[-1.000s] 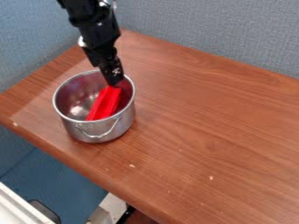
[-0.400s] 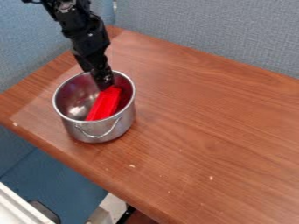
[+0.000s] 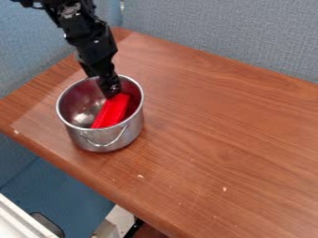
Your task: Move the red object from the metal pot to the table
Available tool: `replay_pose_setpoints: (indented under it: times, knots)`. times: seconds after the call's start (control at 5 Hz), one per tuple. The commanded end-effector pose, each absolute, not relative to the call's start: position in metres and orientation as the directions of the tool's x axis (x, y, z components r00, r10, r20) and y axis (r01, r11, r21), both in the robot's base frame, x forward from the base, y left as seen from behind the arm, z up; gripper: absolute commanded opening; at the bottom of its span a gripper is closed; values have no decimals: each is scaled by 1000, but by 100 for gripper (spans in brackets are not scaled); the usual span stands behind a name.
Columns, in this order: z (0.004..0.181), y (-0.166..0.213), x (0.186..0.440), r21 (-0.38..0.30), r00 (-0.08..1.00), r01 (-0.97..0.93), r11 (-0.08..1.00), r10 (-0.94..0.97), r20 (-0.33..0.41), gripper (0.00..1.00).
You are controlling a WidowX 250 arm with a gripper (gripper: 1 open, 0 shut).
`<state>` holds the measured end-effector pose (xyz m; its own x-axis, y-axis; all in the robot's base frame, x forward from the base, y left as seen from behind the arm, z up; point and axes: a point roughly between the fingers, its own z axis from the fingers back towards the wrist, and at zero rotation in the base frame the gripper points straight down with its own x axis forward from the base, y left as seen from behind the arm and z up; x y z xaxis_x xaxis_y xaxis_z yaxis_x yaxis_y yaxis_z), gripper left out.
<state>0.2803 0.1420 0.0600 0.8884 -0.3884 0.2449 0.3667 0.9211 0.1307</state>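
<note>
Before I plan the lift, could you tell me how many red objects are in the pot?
1: the red bar, leaning inside the steel pot, under the gripper. Anything smaller behind the pot's near wall would be hidden.

Wide, bare wood extends across the table point(image 3: 230, 130) to the right of the metal pot point(image 3: 99, 135), open to passage from above. Within the pot, open space lies beside the red object point(image 3: 112, 111), toward the left wall. The pot's round wall bars sideways entry at table level; its mouth is open upward, though the dark gripper point(image 3: 107, 85) occupies the far part of that opening. Behind the pot, the arm point(image 3: 82, 28) obstructs overhead passage; beyond the table's far edge stands a gray-blue partition point(image 3: 236, 33).
</note>
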Motion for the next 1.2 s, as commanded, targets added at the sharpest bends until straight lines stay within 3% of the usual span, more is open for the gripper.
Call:
replay_pose_setpoints:
  times: [0.0,0.6,0.8,1.0]
  knots:
    - [52,141,274,112,888,370,922,-387,249,100]
    - [21,146,259,54,901,361,931,-363,239,100]
    - [23,140,244,53,926,296,954,-300,229,0]
    - [28,139,238,67,950,207,976,-217,224,0]
